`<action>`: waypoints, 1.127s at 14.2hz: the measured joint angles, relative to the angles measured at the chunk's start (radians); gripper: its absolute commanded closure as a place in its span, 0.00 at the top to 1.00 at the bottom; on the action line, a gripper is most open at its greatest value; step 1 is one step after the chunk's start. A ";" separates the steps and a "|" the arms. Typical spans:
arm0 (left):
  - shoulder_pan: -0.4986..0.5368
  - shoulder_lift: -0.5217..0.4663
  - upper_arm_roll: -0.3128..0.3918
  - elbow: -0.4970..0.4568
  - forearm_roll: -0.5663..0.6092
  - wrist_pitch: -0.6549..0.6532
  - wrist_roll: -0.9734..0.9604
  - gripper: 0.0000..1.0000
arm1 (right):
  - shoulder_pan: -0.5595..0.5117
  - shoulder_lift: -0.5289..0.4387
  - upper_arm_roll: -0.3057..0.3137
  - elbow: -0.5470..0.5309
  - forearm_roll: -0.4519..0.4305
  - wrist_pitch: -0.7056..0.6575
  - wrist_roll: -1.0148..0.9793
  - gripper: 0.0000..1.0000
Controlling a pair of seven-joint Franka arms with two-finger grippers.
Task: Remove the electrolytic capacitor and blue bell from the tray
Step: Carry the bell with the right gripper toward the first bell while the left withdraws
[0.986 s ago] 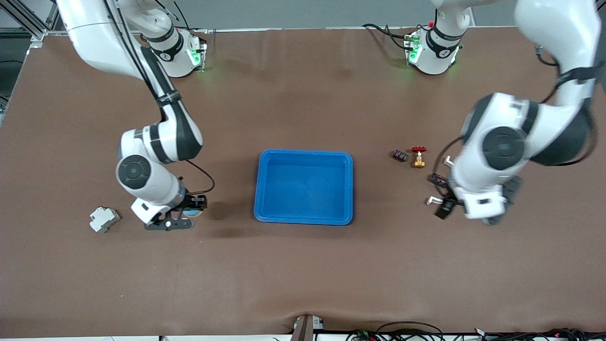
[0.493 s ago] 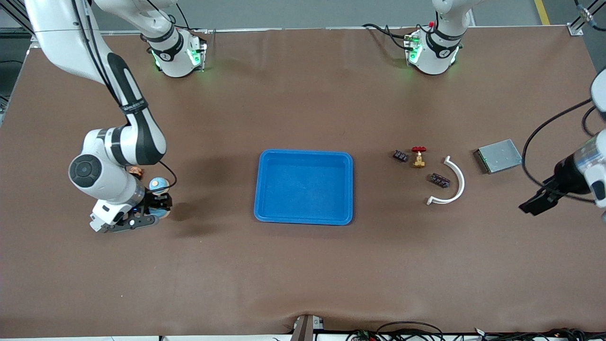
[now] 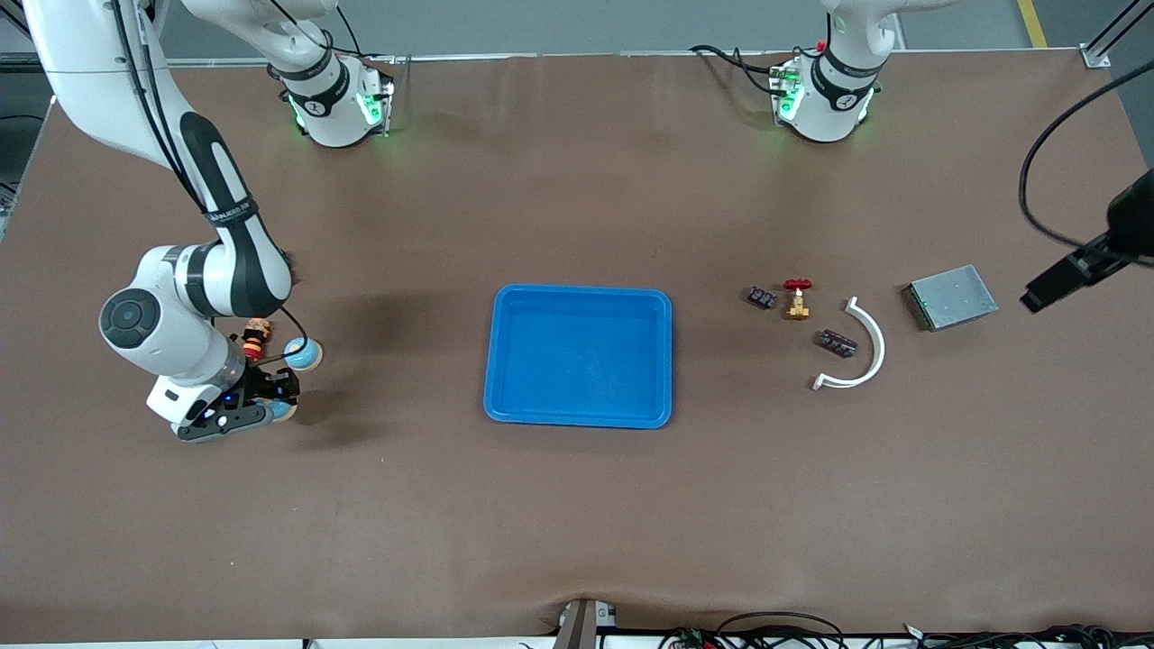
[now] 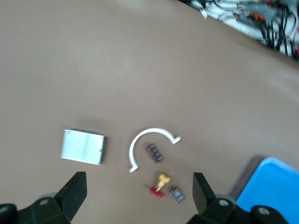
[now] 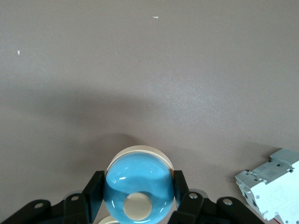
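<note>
Lying strewn with parts — brown table (image 3: 577,505), right hand (image 5: 138,205) grasping blue bell (image 5: 139,189), left hand (image 4: 138,196) released

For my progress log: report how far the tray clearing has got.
Done: the tray holds nothing. A small dark part, possibly the capacitor, lies on the table toward the left arm's end, and the left gripper hangs open over that end. In hand: the right gripper is shut on the bell at the right arm's end. Left: releasing the bell.
</note>
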 measured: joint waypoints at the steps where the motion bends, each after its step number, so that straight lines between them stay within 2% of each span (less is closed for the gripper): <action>1: -0.009 -0.019 0.032 -0.002 -0.012 -0.026 0.079 1.00 | 0.000 0.004 0.001 -0.004 0.000 0.007 0.000 0.00; 5: -0.017 -0.064 0.068 -0.007 -0.015 -0.087 0.281 1.00 | -0.003 0.027 0.002 -0.011 0.002 0.032 -0.001 0.00; 16: -0.022 -0.067 0.068 -0.012 -0.022 -0.095 0.324 1.00 | -0.021 0.082 0.015 -0.011 0.038 0.073 -0.003 0.00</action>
